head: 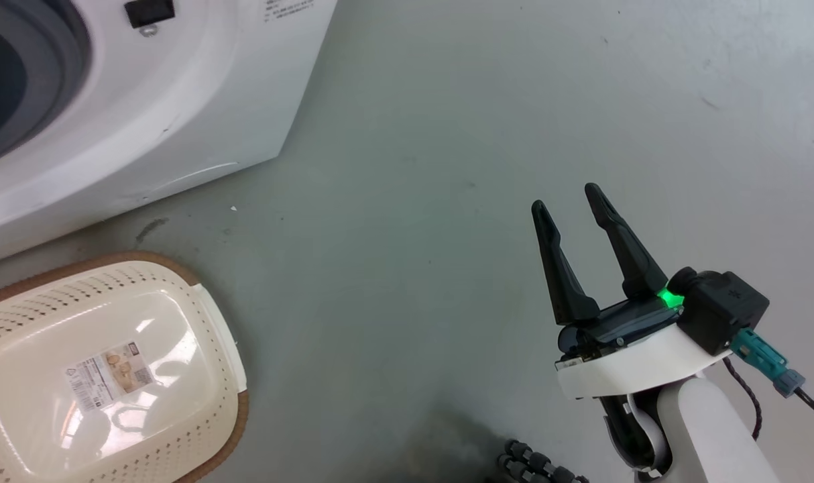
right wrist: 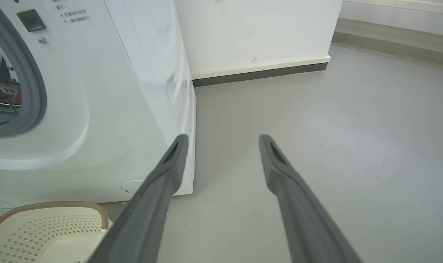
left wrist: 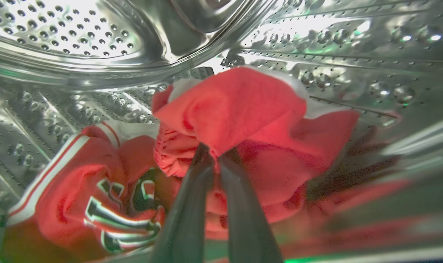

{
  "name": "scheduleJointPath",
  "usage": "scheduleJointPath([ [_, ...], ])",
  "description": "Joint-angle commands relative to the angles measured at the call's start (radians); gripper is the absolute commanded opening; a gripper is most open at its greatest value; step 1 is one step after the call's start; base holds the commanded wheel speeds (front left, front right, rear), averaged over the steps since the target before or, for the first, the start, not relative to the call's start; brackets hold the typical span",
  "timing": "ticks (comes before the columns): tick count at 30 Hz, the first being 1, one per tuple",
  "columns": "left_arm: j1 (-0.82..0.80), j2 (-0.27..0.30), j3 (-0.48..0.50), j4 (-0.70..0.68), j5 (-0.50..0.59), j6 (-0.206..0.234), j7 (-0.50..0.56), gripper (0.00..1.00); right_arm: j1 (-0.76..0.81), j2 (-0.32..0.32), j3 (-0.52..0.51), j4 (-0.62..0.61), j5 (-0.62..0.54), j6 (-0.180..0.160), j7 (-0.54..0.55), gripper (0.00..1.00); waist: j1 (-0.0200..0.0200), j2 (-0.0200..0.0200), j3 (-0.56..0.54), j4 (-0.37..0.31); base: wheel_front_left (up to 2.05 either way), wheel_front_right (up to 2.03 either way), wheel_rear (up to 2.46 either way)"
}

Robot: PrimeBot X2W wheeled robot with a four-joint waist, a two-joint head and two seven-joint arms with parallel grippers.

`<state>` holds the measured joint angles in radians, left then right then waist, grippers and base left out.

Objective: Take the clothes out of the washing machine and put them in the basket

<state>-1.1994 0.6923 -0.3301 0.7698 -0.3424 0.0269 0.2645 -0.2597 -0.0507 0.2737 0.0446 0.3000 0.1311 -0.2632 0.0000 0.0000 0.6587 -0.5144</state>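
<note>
Inside the steel drum (left wrist: 61, 33) of the washing machine (head: 179, 100), my left gripper (left wrist: 216, 151) is shut on a bunched red garment (left wrist: 239, 109) with white trim. A red jersey (left wrist: 86, 190) with black-and-white lettering lies lower left of it on the drum wall. The cream basket (head: 105, 376) with a brown rim stands on the floor before the machine, with nothing in it but a paper label. My right gripper (head: 571, 201) hovers open over bare floor to the right of the basket. The right wrist view shows the washing machine (right wrist: 108, 102) and the basket (right wrist: 46, 226).
Grey floor (head: 447, 134) stretches to the right of the machine. A white wall with a dark skirting (right wrist: 258, 73) runs behind. A cable (head: 756, 396) hangs from my right wrist.
</note>
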Motion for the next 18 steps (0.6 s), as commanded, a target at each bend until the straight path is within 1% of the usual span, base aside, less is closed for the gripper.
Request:
scheduleJointPath([
  [1,0.041,-0.018,0.013,0.01,-0.019,0.008,-0.048,0.0,0.001,0.001,-0.01,-0.004,-0.014,-0.001,-0.002,1.0,0.0,0.0,-0.052,0.038,0.0,0.0,0.0],
  [5,0.117,-0.057,0.04,0.034,-0.058,0.019,-0.176,0.0,0.017,0.001,-0.026,0.007,-0.031,-0.001,-0.002,1.0,0.0,0.0,-0.109,0.073,0.0,0.0,0.0],
  [10,0.22,-0.12,0.07,0.059,-0.103,0.028,-0.332,0.0,0.038,0.001,-0.04,0.019,-0.059,-0.001,-0.002,1.0,0.0,0.0,-0.186,0.121,0.0,0.0,0.0],
  [13,0.267,-0.152,0.083,0.066,-0.125,0.022,-0.414,0.0,0.047,0.001,-0.048,0.026,-0.068,-0.001,-0.002,1.0,0.0,0.0,-0.228,0.151,0.0,0.0,0.0],
  [15,0.295,-0.174,0.067,0.07,-0.12,0.013,-0.45,0.0,0.057,0.001,-0.057,0.033,-0.078,-0.001,-0.002,1.0,0.0,0.0,-0.256,0.174,0.0,0.0,0.0],
  [18,0.33,-0.201,0.062,0.062,-0.12,0.013,-0.492,0.0,0.069,0.001,-0.072,0.041,-0.088,-0.001,-0.002,1.0,0.0,0.0,-0.295,0.213,0.0,0.0,0.0],
])
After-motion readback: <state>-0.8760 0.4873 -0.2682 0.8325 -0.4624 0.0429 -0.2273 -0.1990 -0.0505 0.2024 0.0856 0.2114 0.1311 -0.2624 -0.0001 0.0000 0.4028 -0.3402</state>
